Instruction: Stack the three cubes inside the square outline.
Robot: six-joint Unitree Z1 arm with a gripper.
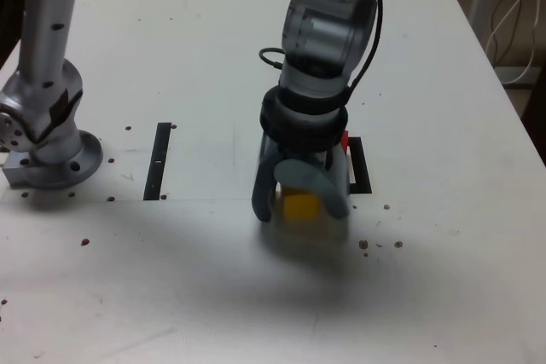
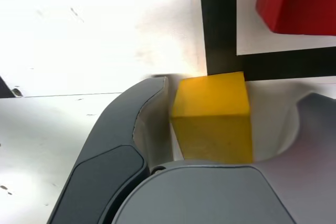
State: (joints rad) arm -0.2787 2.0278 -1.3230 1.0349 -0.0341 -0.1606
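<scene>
Gray robot gripper (image 2: pixel 231 119) lowered over the table, its jaws parted around the yellow cube (image 2: pixel 212 119), a gap on at least one side, that cube outside the black square outline (image 2: pixel 220 19) by its corner, red cube (image 2: pixel 302 3) inside the outline.

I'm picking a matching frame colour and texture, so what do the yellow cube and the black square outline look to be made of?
Yellow matte cube: possibly painted wood or plastic; flat colour, no sharp glints. Black square outline: probably matte tape; thin, flat, straight-edged strips against the tabletop.
</scene>
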